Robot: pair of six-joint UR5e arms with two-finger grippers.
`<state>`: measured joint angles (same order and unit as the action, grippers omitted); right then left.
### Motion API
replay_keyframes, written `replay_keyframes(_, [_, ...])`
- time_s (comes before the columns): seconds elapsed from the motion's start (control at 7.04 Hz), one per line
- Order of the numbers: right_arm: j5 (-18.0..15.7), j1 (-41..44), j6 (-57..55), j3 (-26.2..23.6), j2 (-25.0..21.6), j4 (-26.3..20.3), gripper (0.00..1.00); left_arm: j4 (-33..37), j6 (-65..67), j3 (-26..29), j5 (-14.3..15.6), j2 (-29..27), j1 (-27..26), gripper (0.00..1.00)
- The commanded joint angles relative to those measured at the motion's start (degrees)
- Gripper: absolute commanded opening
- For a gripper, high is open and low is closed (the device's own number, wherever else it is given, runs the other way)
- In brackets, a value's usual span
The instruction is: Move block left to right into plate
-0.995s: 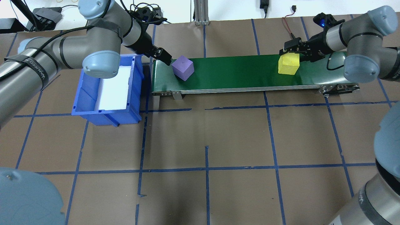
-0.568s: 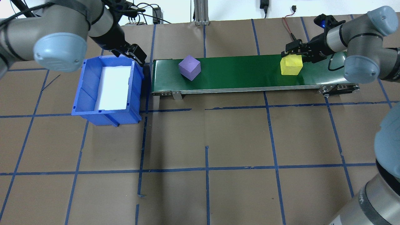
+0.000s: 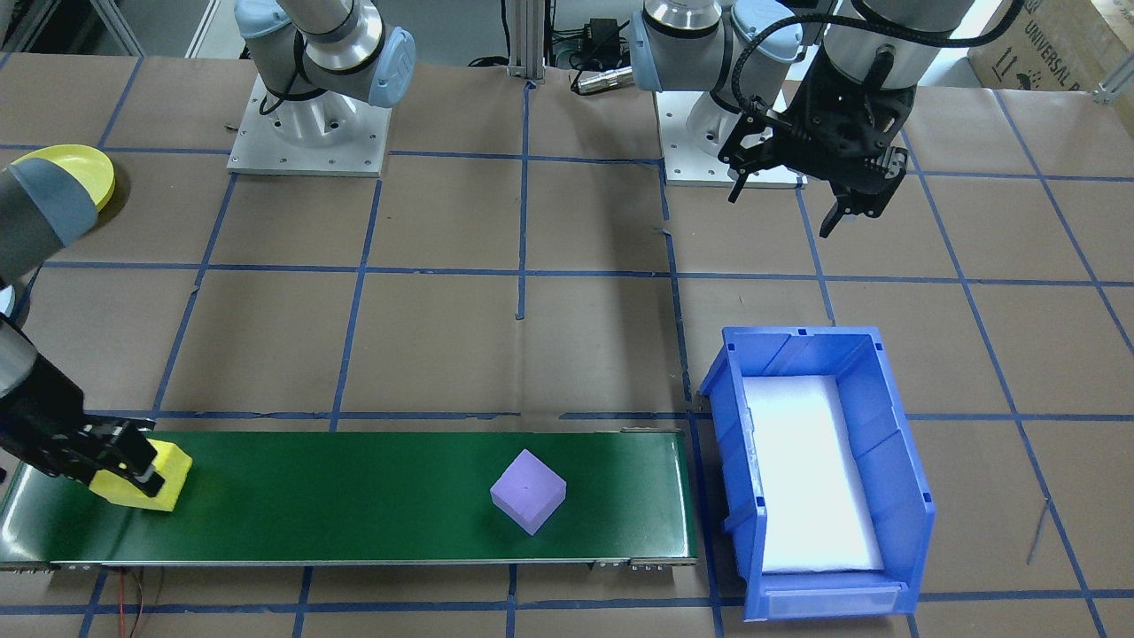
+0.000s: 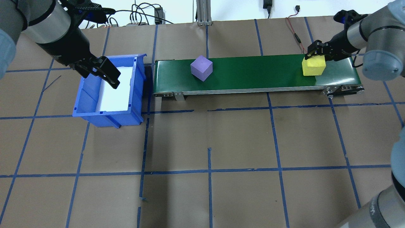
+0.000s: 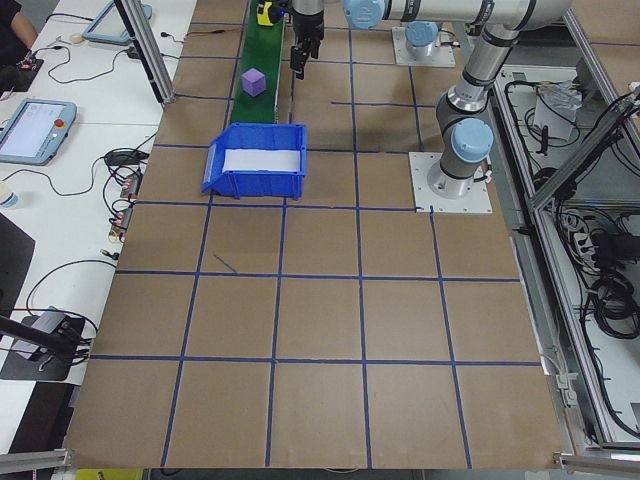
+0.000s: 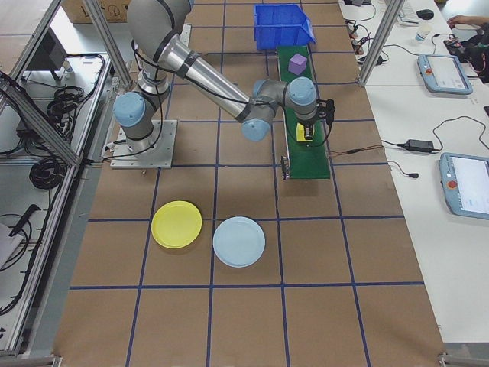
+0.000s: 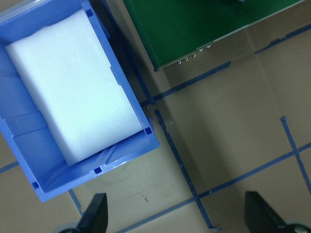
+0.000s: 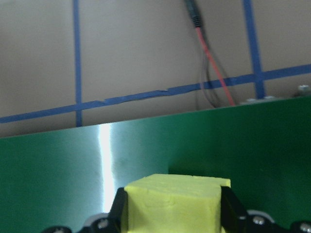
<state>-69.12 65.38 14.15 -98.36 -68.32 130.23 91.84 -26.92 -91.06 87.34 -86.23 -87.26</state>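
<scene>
A yellow block sits at the right end of the green belt, and my right gripper is shut on it. The right wrist view shows the yellow block squeezed between both fingers. A purple block lies free on the left part of the belt. My left gripper hovers open and empty above the blue bin. The yellow plate lies on the table near the right arm's base, and the front view catches only its edge, the plate.
The blue bin holds a white foam pad and stands against the belt's left end. A light blue plate lies beside the yellow one. A red cable runs behind the belt's right end. Brown paper with blue tape lines covers the table.
My left gripper drew back from the belt's left end to above the bin. The purple block drifted right along the belt. My right gripper and the yellow block moved right.
</scene>
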Motion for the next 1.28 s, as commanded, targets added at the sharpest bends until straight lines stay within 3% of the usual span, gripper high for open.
replay_keyframes(0.0, [-0.9,-13.6,10.3,-0.9,-7.4,-15.4,0.46,0.8,0.0,-1.0,0.6,1.3,-0.5,1.0])
replay_keyframes(0.14, [-2.0,-19.3,11.4,-3.2,-12.7,-20.8,0.48,0.9,-0.1,-1.3,0.3,1.6,-0.7,1.0])
replay_keyframes(0.28, [-6.2,-22.4,11.8,-5.0,-18.5,-30.4,0.46,0.9,0.1,-1.3,0.0,1.8,-0.7,1.0])
replay_keyframes(0.43, [-12.7,-26.1,16.3,-5.3,-21.8,-32.5,0.47,1.1,1.8,-1.6,0.7,2.4,-0.7,1.0])
replay_keyframes(0.57, [-15.1,-31.6,22.8,-6.8,-21.5,-33.2,0.47,0.9,4.2,-1.4,0.7,2.4,-0.6,1.0])
replay_keyframes(0.85, [-15.3,-45.7,35.1,-12.5,-21.4,-33.2,0.47,1.2,6.9,-1.1,2.1,2.6,-0.2,1.0])
replay_keyframes(0.99, [-15.0,-52.7,40.5,-16.3,-21.1,-29.2,0.47,1.3,6.6,-0.7,3.1,2.9,0.0,1.0])
replay_keyframes(1.14, [-14.3,-57.0,46.9,-18.8,-17.6,-23.8,0.52,1.3,6.6,-1.4,2.5,2.9,-0.4,1.0])
